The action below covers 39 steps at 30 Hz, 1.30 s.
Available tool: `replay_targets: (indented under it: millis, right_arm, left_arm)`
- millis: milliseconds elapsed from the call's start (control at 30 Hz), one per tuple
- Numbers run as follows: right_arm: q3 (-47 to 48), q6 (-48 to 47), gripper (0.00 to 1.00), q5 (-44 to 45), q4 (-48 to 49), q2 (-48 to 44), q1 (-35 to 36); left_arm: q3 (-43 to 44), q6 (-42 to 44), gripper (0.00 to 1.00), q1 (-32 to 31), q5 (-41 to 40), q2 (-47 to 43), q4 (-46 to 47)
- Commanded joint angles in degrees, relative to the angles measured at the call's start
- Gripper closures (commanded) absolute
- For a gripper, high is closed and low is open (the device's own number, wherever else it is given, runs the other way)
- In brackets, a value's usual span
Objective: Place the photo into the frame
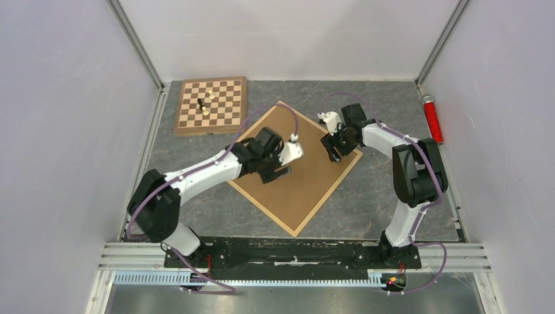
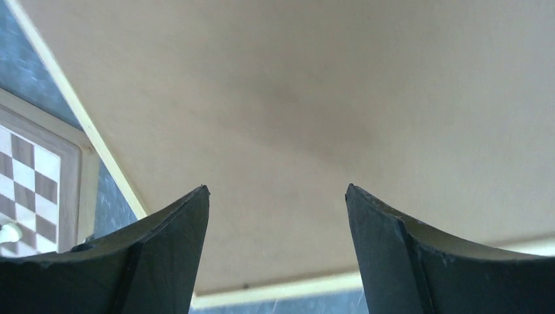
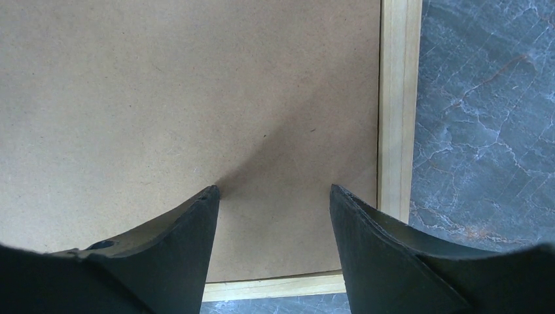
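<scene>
The frame (image 1: 260,210) of light wood lies flat on the table, turned like a diamond, with the brown backing board (image 1: 307,180) filling it. The photo is hidden or out of view. My left gripper (image 1: 283,162) is open and empty, low over the board's left part. In the left wrist view the gripper (image 2: 277,193) hangs over the board (image 2: 314,98) near the frame's border (image 2: 108,157). My right gripper (image 1: 334,149) is open and empty over the board's right corner. In the right wrist view the gripper (image 3: 275,193) sits over the board (image 3: 163,98) beside the border (image 3: 394,118).
A checkered chessboard (image 1: 211,104) with a few pieces lies at the back left, close to the frame's upper left edge; it also shows in the left wrist view (image 2: 26,176). A red cylinder (image 1: 432,119) lies by the right wall. White walls enclose the table.
</scene>
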Motion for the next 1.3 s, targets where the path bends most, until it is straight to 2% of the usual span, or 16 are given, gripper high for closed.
replay_targets:
  millis: [0,167,233,400,533,733,967,1167,1267]
  right_arm:
    - [-4.99,0.62,0.33,1.94,-6.8,9.19,-0.12]
    - [-5.15,1.37,0.33,1.17,-5.99,8.74,-0.07]
    - [-5.65,1.68,0.33,0.9,-5.29,8.29,-0.15]
    - [-7.34,2.48,0.33,-0.04,-3.65,6.98,-0.2]
    - [-8.14,2.75,0.34,-0.39,-3.03,6.4,-0.22]
    - [-9.26,3.42,0.34,-1.59,-1.25,5.1,-0.4]
    - [-12.77,3.57,0.34,-3.16,1.67,3.05,-0.46]
    - [-14.45,3.55,0.34,-3.39,2.35,2.01,-0.62]
    - [-15.01,3.55,0.34,-3.41,2.44,1.68,-0.65]
  left_arm:
    - [13.54,-19.65,0.16,3.26,2.41,9.15,6.21]
    - [29.19,-35.49,0.15,7.45,3.55,24.19,2.82]
    - [34.02,-40.3,0.15,8.42,6.41,28.65,3.02]
    - [41.82,-45.96,0.14,8.63,4.11,36.11,6.71]
    - [51.14,-47.86,0.14,8.54,0.36,42.55,2.62]
    - [61.4,-48.81,0.14,8.06,0.69,49.64,-1.49]
    - [67.51,-49.68,0.14,7.79,-0.64,53.97,-2.01]
    - [73.43,-43.02,0.14,5.08,-4.25,58.18,-2.48]
    - [78.95,-39.75,0.14,3.81,-5.95,62.76,-7.2]
